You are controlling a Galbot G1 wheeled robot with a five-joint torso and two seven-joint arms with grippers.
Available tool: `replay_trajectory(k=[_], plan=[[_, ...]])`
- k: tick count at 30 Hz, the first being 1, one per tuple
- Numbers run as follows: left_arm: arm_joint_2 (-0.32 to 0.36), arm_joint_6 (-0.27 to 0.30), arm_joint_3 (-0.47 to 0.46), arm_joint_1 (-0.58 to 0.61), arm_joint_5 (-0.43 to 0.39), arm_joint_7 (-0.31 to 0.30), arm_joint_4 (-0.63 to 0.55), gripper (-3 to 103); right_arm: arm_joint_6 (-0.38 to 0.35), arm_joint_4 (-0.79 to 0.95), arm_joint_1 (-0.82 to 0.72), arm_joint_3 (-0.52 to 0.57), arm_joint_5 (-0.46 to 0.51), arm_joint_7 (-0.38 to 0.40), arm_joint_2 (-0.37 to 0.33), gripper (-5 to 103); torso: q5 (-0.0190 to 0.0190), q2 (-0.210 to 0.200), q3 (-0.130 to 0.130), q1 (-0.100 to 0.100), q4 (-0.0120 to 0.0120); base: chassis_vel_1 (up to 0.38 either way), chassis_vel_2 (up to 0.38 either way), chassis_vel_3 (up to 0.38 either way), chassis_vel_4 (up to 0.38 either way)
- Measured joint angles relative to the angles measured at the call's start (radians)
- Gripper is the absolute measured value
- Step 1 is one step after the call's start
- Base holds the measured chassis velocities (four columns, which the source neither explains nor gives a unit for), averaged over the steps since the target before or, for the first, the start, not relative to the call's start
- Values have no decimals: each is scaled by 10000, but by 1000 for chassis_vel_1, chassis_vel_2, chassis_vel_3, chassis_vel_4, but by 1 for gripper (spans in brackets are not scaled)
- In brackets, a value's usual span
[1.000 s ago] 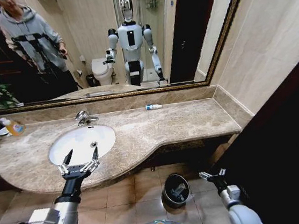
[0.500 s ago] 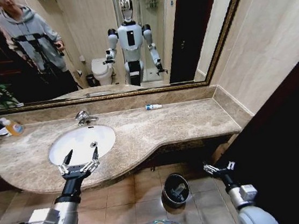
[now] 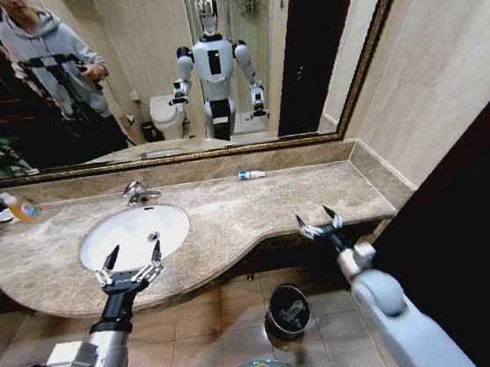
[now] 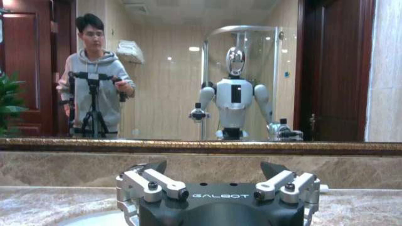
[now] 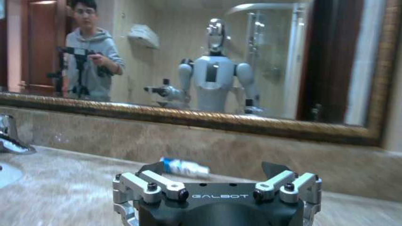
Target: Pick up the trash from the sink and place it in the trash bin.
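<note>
left gripper point(image 3: 131, 263): hovered over the near rim of the sink, fingers point(image 3: 109, 257) spread apart and holding nothing; the left wrist view showed the same spread fingers point(image 4: 152, 168) facing the mirror.
right gripper point(image 3: 320, 224): raised at the front edge of the table, on the right end, fingers point(image 3: 303, 226) spread and empty; the right wrist view showed its fingers point(image 5: 275, 169) apart, with the tube beyond them.
sink point(image 3: 174, 211): white oval basin set in the beige marble table point(image 3: 265, 206), with a chrome tap point(image 3: 137, 193) at its back edge.
trash: a blue-and-white tube point(image 3: 251, 175) lay on its side on the table near the back wall, well apart from the sink and both grippers; also seen in the right wrist view point(image 5: 184, 166).
trash bin point(image 3: 288, 310): small round black bin stood on the tiled floor below the table, between the two arms.
orange soap bottle point(image 3: 21, 207): stood at the far left of the table.
mirror point(image 3: 169, 59): ran along the wall behind the table, reflecting the robot.
</note>
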Motion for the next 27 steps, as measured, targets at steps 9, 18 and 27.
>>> replay_trajectory(k=[9, 18, 27], plan=[[-1, 0, 1, 0, 0, 0, 0, 100, -192, -3478, 3616, -2114, 415, -167, 517, 100, 1, -1, 0, 0, 0, 0, 0, 0, 0], [-1, 0, 0, 0, 0, 0, -1, 100, -680, -5948, 5955, -3219, 110, -81, 1290, 100, 0, -1, 0, 0, -1, 0, 0, 0, 0], [-1, 0, 0, 0, 0, 0, -1, 100, -832, -7471, 6936, -3413, 7, 4, 2114, 100, 0, -1, -1, -1, 2, 0, 0, 0, 0]])
